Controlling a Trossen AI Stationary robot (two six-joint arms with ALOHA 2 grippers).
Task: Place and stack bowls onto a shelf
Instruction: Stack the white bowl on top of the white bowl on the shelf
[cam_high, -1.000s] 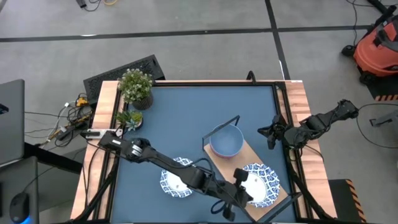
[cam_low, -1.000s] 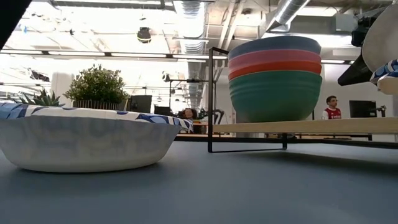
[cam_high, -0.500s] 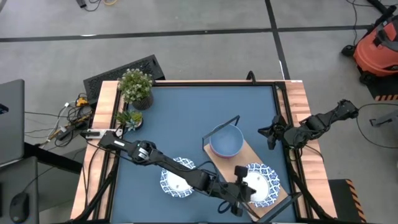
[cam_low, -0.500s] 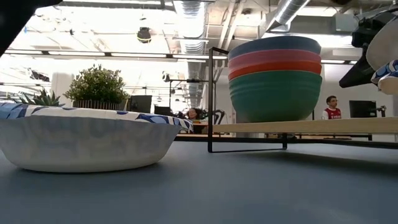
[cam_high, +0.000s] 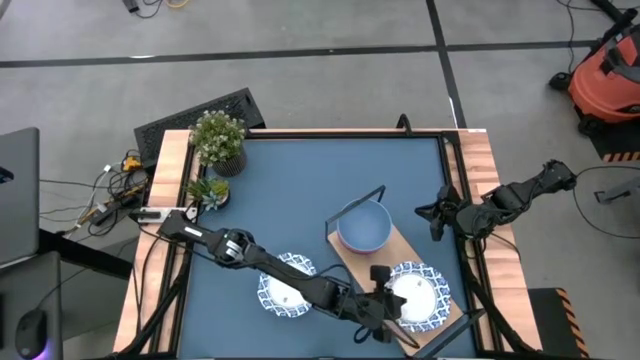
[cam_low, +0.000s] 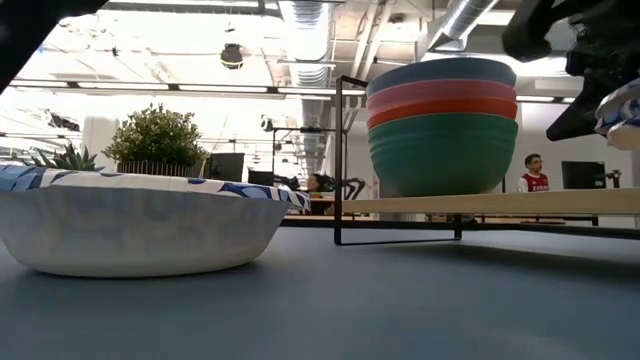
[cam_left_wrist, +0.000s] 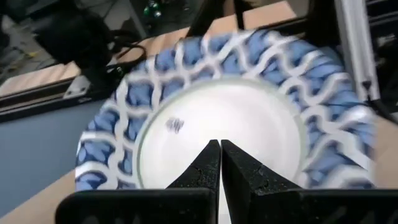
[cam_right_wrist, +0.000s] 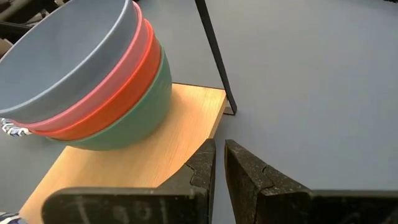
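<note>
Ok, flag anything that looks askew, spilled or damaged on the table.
Nothing is spilled or broken. The plain bowls sit stacked on the shelf. One patterned bowl rests upright on the table. The other patterned bowl is at the shelf's near end, with the shut left gripper over it.

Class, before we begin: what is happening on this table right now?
A two-armed robot is putting bowls on a wooden shelf. Four plain bowls already sit nested on it: green at the bottom, then red, pink and pale blue. The left gripper, shut, is at the rim of a patterned bowl at the shelf's other end; whether the bowl rests on the board is unclear. A second patterned bowl waits on the blue tabletop. The right gripper waits at the table's right edge, holding nothing.
</note>
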